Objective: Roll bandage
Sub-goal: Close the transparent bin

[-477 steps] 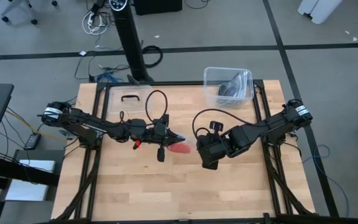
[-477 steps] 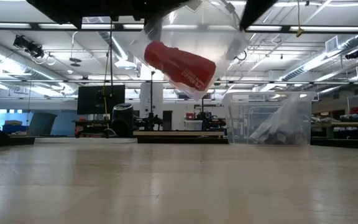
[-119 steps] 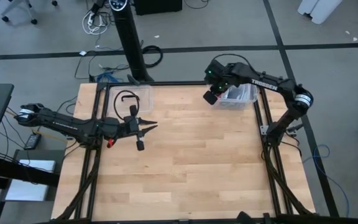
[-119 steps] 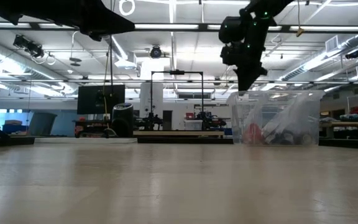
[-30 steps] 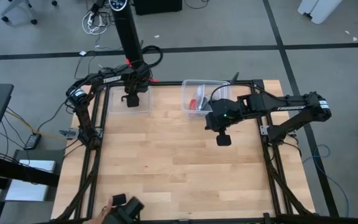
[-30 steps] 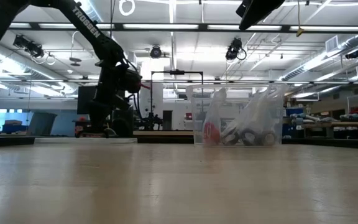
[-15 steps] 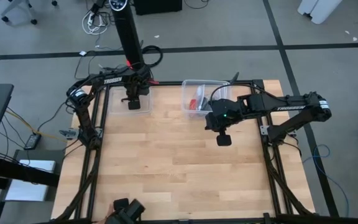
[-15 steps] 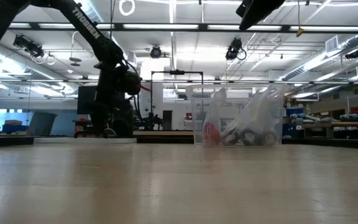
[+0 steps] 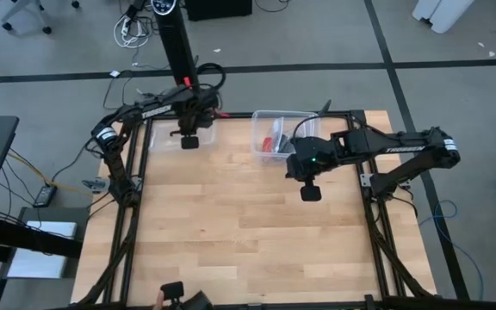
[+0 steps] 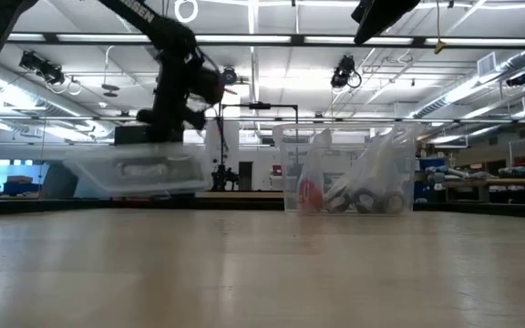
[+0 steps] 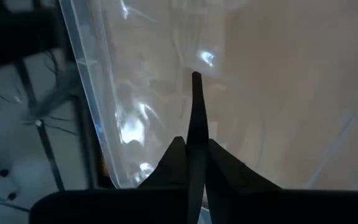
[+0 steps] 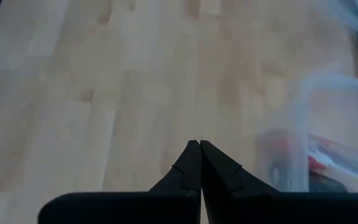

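Closing up: bandage (image 9: 270, 142) already lying inside the clear bin (image 9: 274, 113), seen as a red patch within a crinkly plastic bag (image 10: 322, 178); judged as the put-away end of the task, with the bin's cover being fetched.
Left pincer (image 9: 189, 140): well to the left of the bin, pressed together on the edge of the clear lid (image 10: 135, 169), holding it clear of the tabletop (image 9: 231, 224) and slightly tilted.
Right pincer (image 12: 196, 144): just in front of the bin, above bare wood, fingers pressed together and gripping nothing; waiting.
Next move, as a judgement: carrying the lid across to the bin, levelling it, lining its rim up with the bin's rim, then lowering and letting go; likely needing the bag tucked below the rim first so as not to snag.
Risk: thin plastic held by one edge only, so prone to swinging or slipping out.
Changed since half a second ago: lid then flat on the tabletop under the left pincer, now raised.
Changed since a second ago: left pincer then spread, now clamped; right arm and bin unmoved.
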Motion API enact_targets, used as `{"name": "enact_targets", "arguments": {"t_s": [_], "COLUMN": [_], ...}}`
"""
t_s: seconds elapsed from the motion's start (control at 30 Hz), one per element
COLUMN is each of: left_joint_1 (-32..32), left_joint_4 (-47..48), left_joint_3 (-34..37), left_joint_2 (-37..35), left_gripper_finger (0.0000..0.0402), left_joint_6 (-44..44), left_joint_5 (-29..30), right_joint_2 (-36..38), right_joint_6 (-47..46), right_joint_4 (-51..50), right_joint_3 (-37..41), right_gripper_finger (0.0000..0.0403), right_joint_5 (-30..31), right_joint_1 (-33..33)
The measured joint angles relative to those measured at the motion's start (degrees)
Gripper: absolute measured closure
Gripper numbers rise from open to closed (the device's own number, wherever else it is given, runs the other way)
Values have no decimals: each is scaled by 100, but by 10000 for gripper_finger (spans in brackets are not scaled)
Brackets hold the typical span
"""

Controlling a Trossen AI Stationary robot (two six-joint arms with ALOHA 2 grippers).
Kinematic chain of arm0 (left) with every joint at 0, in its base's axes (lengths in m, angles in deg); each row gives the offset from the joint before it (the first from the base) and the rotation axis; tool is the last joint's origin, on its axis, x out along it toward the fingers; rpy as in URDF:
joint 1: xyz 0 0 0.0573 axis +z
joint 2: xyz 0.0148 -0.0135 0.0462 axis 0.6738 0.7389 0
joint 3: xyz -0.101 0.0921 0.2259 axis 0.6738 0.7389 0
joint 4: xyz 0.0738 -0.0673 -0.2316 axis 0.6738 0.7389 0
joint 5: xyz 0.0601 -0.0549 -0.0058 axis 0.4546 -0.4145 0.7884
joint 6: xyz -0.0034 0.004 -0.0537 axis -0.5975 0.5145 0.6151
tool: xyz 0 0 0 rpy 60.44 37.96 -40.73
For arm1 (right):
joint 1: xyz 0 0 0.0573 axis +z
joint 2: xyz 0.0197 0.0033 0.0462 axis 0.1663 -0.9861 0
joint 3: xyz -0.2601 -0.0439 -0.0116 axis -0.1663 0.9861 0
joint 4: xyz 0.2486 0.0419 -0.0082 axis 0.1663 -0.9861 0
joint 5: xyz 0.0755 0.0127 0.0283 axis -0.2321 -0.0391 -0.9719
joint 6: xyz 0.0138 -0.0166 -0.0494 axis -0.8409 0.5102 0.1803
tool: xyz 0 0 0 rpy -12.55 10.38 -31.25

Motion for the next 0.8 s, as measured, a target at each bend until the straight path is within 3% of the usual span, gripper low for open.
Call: {"name": "enact_targets", "arguments": {"t_s": [0.33,0.47,0.53,0.67,0.8], "left_joint_1": [-803,-1145,-1330,-1627,-1813], "left_joint_4": [396,292,125,-77,-283], "left_joint_3": [-1765,-2285,-2351,-2359,-2366], "left_joint_2": [-515,-520,-522,-511,-511], "left_gripper_finger": [381,381,381,381,381], "left_joint_6": [546,852,884,866,863], "left_joint_5": [19,-163,-304,-385,-378], "right_joint_2": [789,1086,1120,1118,1117], "right_joint_6": [-909,-1975,-2538,-2910,-2563], "right_joint_4": [-636,-1671,-2319,-2624,-2288], "right_joint_3": [-9,-13,1,298,897], "right_gripper_finger": [403,403,403,403,403], "right_joint_5": [1341,2525,2828,2873,2743], "right_joint_1": [58,-43,-246,-828,-1600]}}
